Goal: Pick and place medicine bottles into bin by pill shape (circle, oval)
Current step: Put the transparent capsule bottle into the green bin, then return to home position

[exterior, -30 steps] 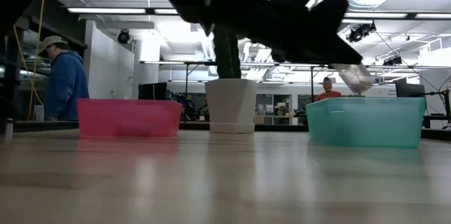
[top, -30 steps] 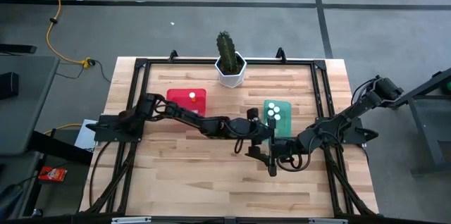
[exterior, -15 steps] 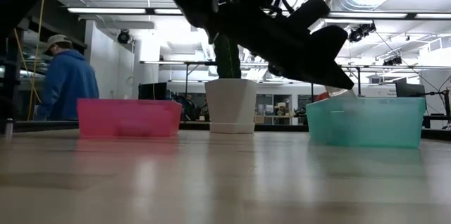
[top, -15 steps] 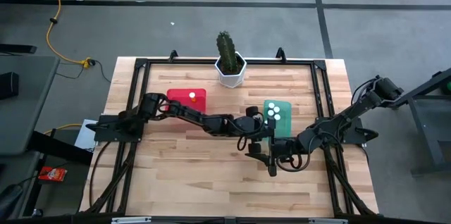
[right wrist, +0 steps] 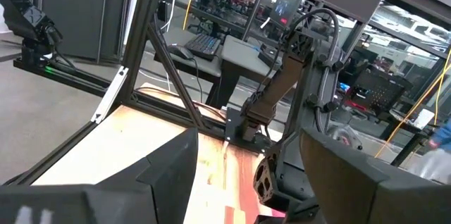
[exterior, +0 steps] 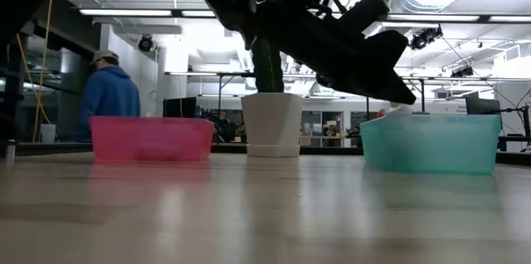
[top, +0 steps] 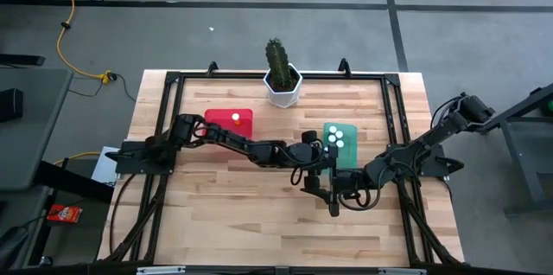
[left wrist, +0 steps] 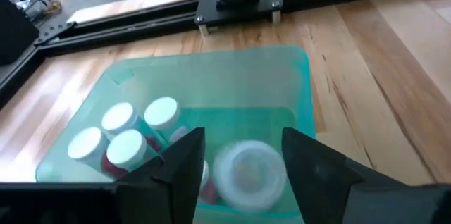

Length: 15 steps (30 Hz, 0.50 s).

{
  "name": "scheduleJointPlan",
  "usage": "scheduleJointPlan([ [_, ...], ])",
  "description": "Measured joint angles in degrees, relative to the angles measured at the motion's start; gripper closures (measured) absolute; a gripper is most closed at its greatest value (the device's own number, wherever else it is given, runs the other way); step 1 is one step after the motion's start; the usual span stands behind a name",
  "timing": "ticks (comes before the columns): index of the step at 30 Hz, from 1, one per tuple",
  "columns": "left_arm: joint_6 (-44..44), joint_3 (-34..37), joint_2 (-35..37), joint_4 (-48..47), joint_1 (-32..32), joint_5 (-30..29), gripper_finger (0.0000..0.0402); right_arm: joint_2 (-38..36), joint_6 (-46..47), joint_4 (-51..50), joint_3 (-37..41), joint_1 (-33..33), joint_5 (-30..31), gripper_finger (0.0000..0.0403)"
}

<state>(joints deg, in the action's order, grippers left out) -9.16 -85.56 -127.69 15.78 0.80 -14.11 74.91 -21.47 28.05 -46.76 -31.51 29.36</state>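
The teal bin [top: 342,156] stands right of the table's middle and holds several white-capped medicine bottles [left wrist: 127,146]. My left gripper [left wrist: 243,139] reaches over its near-left corner, slanting down, fingers apart. One more white-capped bottle [left wrist: 248,173] shows blurred between and below the fingertips, inside the bin. The red bin [top: 230,122] holds one bottle [top: 234,118]. My right gripper [top: 332,197] hangs open above the table just nearer than the teal bin, with nothing between its fingers. My left gripper comes at the bottle [left wrist: 248,173] from above and from the table's left, slanting down. The bottle lies between the spread fingers [left wrist: 184,164] at rim height of the bin. I cannot tell whether either finger touches it.
A white hexagonal pot with a cactus [top: 282,85] stands at the far edge between the bins. A black frame [top: 173,85] runs round the table. Bare wood lies along the near side. A person in blue [exterior: 108,98] moves in the room beyond.
My left gripper has tipped further down and sunk a little toward the teal bin. The bottle at its tips has come down from clear above the bin's rim to rim height.
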Motion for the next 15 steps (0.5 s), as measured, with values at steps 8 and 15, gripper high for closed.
scheduleJointPlan([
  [8, -0.41, -0.02, 2.48, -2.79, 0.37, 0.00, 0.0176, 0.00, -0.15, 0.03, 0.00, 0.00, 0.00, 0.0162],
  [15, -1.12, 0.12, 12.20, -18.24, 0.37, -0.55, 0.0169, -0.02, -0.53, 0.51, 0.00, 0.00, 0.02, 0.0162],
])
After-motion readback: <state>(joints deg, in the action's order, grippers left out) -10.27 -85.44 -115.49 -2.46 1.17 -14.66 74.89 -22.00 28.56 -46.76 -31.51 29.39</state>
